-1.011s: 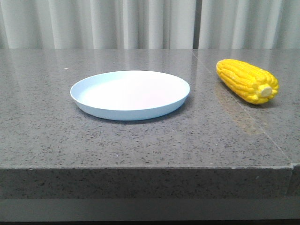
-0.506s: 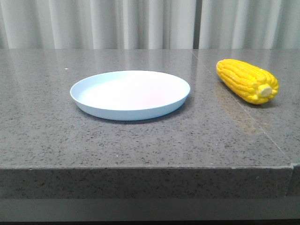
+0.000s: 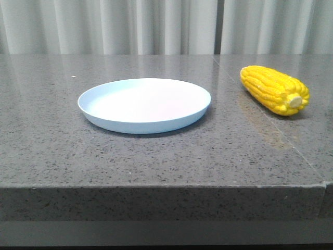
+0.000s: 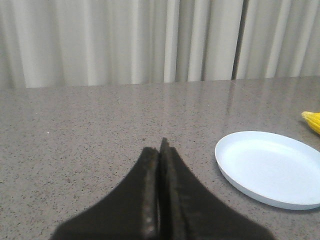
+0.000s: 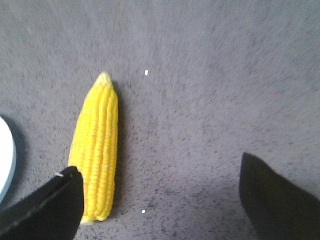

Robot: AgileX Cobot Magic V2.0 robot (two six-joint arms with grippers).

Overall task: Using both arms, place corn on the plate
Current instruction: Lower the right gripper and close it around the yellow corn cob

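Note:
The yellow corn (image 3: 274,89) lies on the grey stone table at the right, stub end toward the front. The pale blue plate (image 3: 99,112) sits empty in the middle, left of the corn. No gripper shows in the front view. In the left wrist view my left gripper (image 4: 160,150) is shut and empty above the table, with the plate (image 4: 235,175) off to its side and a tip of the corn (image 4: 312,120) at the frame edge. In the right wrist view my right gripper (image 5: 159,172) is open wide above the table; the corn (image 5: 96,145) lies by one finger (image 5: 50,205), and the plate's rim (image 5: 6,160) shows.
The table (image 3: 156,166) has a front edge close to the camera and a seam (image 3: 270,130) running past the corn. Pale curtains (image 3: 156,26) hang behind the table.

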